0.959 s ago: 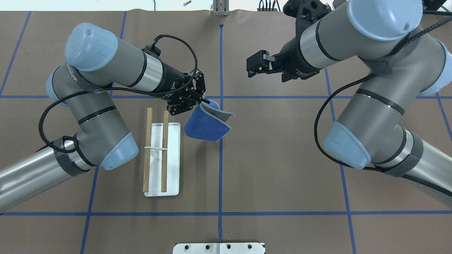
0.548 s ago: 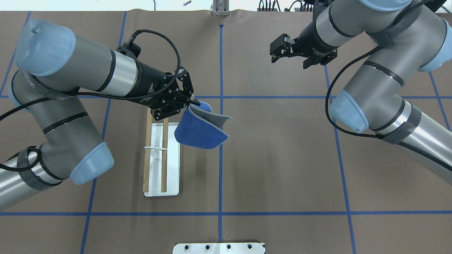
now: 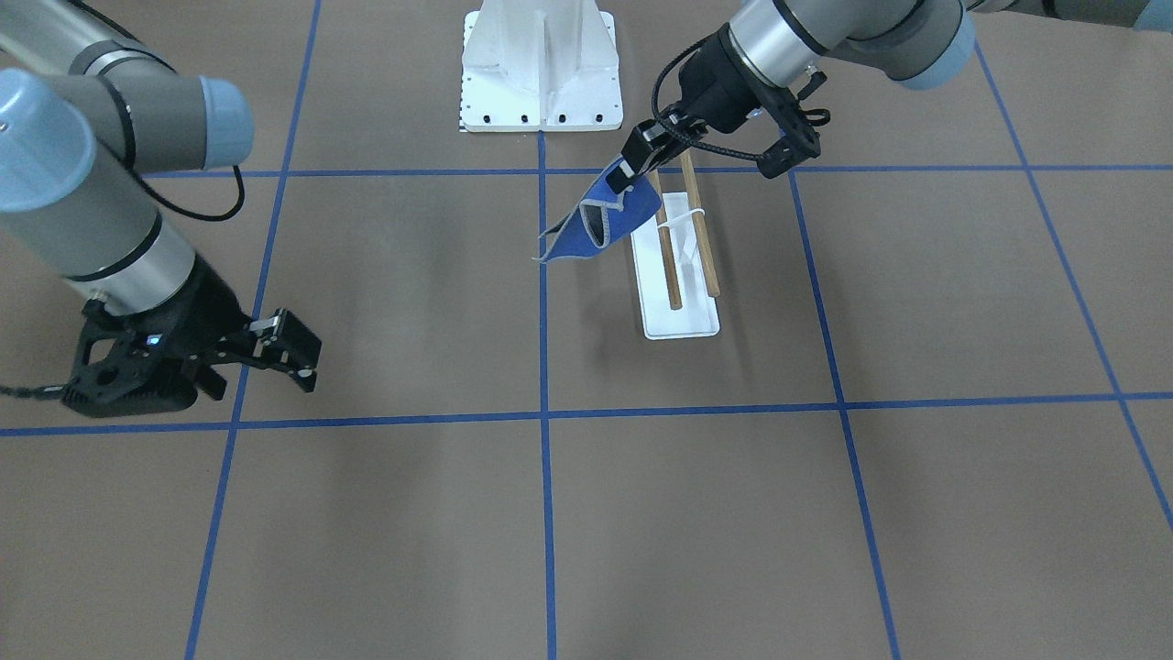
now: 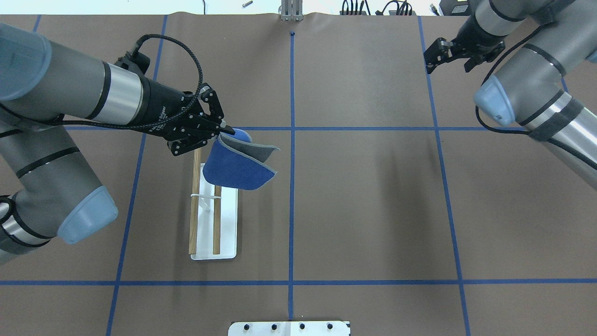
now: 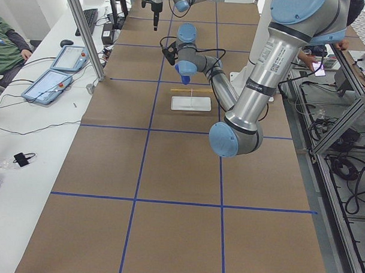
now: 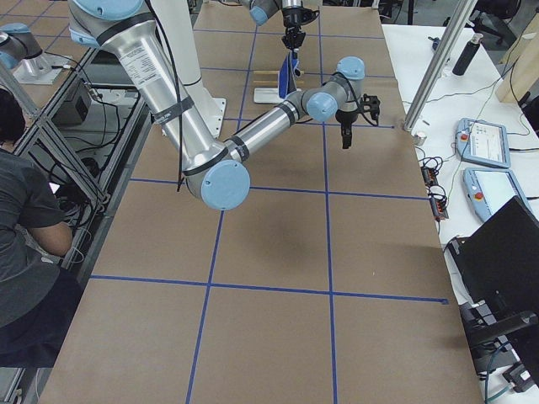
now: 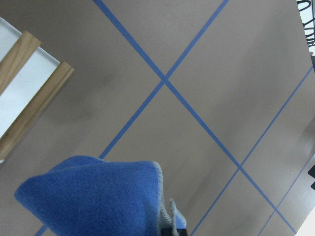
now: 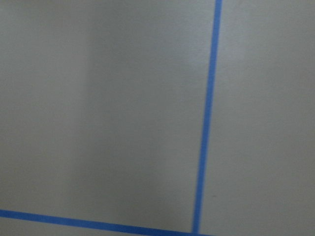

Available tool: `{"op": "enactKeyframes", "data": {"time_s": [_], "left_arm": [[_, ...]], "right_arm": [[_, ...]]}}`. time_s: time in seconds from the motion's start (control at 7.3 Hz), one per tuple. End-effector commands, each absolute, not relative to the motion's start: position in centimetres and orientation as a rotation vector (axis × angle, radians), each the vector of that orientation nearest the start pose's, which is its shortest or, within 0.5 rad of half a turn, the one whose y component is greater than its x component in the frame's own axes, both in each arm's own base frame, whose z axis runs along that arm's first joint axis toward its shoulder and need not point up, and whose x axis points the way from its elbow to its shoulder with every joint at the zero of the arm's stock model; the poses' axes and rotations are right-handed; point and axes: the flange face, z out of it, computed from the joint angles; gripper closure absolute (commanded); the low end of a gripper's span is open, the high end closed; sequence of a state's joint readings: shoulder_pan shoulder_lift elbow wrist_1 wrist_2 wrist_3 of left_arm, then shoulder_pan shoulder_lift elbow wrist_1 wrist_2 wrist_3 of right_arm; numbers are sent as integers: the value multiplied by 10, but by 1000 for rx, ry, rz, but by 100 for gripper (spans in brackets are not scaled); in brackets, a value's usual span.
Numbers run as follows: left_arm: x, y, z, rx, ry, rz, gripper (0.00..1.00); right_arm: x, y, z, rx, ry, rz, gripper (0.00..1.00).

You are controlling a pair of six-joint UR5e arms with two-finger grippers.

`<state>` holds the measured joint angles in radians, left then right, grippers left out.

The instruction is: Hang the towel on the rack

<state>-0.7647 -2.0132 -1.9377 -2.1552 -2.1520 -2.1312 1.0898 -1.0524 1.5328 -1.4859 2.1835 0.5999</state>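
Note:
The towel (image 4: 238, 165), blue with a grey underside, hangs folded from my left gripper (image 4: 224, 133), which is shut on its upper edge. In the overhead view it covers the far end of the rack's right wooden bar (image 4: 217, 219). The rack has two wooden bars over a white base (image 4: 228, 228). In the front-facing view the towel (image 3: 605, 215) hangs beside the rack (image 3: 683, 247), held by the left gripper (image 3: 632, 170). The left wrist view shows the towel (image 7: 98, 196) and the bar ends (image 7: 34, 93). My right gripper (image 4: 431, 58) is open and empty, far from the rack; it also shows in the front-facing view (image 3: 298, 353).
The brown table mat (image 4: 364, 196) carries blue tape lines. A white mounting plate (image 4: 289, 328) sits at the near edge of the overhead view. Tablets (image 5: 52, 78) lie along the table's far side, and a person (image 6: 25, 227) sits beside the robot's base.
My left gripper has carried the towel leftward, so it now overlaps the rack's far end. My right arm has pulled back toward the far right corner.

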Motion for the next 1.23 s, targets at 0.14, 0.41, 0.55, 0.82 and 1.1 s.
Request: {"op": "enactKeyframes", "data": {"time_s": [0.14, 0.41, 0.55, 0.82, 1.1], "left_arm": [[320, -439, 234, -351, 1342, -764, 100], [290, -434, 270, -306, 1303, -775, 100], [279, -430, 287, -283, 1281, -768, 100], [283, -432, 298, -282, 1259, -779, 79], [299, -441, 308, -287, 1235, -787, 25]], "right_arm": [[-157, -645, 457, 170, -692, -241, 0], [-123, -635, 493, 175, -667, -301, 0], [-111, -632, 502, 174, -666, -305, 0], [-110, -628, 510, 163, -667, -304, 0], [-105, -625, 515, 161, -672, -303, 0]]}}
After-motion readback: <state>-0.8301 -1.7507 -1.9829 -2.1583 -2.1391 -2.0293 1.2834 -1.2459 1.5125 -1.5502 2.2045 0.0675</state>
